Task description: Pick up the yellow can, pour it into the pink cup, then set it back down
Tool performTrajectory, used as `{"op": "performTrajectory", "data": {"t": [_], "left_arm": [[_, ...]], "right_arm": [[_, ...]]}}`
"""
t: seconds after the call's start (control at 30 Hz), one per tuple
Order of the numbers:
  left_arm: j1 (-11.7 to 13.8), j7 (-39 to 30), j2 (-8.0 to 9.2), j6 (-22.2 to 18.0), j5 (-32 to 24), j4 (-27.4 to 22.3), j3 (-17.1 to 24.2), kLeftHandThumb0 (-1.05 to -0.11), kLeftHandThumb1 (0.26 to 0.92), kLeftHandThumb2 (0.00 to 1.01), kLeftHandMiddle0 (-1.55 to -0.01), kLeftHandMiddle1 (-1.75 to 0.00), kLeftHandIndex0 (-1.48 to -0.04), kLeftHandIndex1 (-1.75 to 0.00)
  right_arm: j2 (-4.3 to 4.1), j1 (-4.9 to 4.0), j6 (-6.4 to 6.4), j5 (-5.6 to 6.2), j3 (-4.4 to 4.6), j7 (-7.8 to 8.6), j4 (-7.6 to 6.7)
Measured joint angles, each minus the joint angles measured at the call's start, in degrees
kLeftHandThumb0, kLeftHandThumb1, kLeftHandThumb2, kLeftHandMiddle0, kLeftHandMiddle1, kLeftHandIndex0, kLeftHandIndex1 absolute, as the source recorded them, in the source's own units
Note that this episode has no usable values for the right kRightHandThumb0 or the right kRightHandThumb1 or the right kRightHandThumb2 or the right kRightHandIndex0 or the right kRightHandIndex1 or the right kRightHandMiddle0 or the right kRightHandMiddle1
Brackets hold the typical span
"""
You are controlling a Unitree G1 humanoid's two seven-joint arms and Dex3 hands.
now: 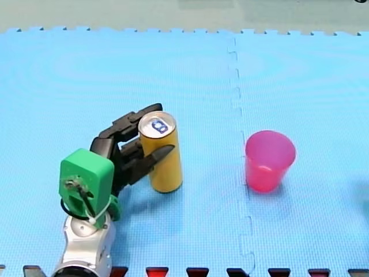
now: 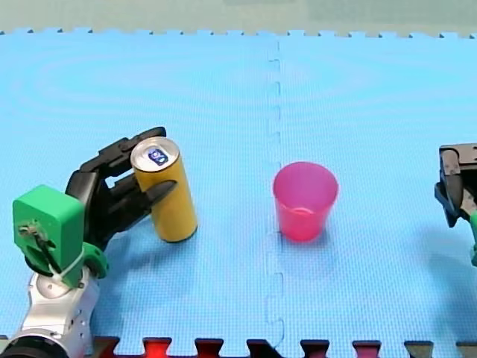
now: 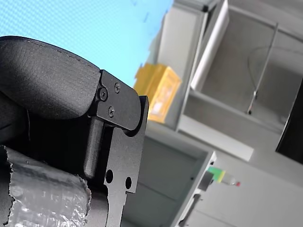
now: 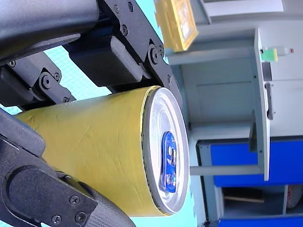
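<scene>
Blue foam mat (image 1: 115,69) covered the whole work surface, with a toothed seam (image 1: 237,86) running through its middle. On the left part stood the yellow can (image 1: 168,167), base on the mat and almost upright. Its long axis was near vertical, and the top leaned a little to the left. The silver lid with the blue tab (image 4: 168,158) pointed upward.

The left hand (image 1: 124,153) grasped the can from the left side. One of its black fingers (image 1: 158,154) crossed the front of the can and the others reached around behind, near the rim. The left arm came in from the lower left corner, with a green block (image 1: 86,179) at the wrist.

Right of the seam, well apart from the can, stood the pink cup (image 1: 269,161), upright with its mouth upward. The right hand (image 2: 456,186) was at the far right edge, holding nothing; I could not tell whether it was open or closed.
</scene>
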Motion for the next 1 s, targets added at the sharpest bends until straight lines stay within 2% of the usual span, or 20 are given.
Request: {"op": "performTrajectory", "data": {"t": [0.2,0.47,0.8,1.0], "left_arm": [[0.1,2.0,0.08,1.9,1.1,-3.3,-0.5,-0.346,0.769,0.00,-1.36,-0.02,-1.23,-0.01],[-1.2,9.5,-0.95,-3.1,7.5,-5.6,-3.5,-0.350,0.766,0.00,-1.37,-0.01,-1.23,0.00],[-2.8,18.8,0.15,-4.4,15.2,-7.6,-6.9,-0.362,0.764,0.00,-1.36,0.00,-1.22,0.00],[-2.9,20.9,0.50,-3.8,17.2,-9.3,-8.2,-0.363,0.766,0.00,-1.33,0.00,-1.22,0.00]], "right_arm": [[0.33,0.01,0.07,-0.18,0.34,-0.44,-0.01],[0.64,-0.01,0.92,-0.50,0.78,-0.65,0.04],[1.14,-0.01,1.32,-1.48,1.39,-2.11,0.10],[1.63,0.01,2.44,-1.81,1.71,-2.98,-0.05]]}}
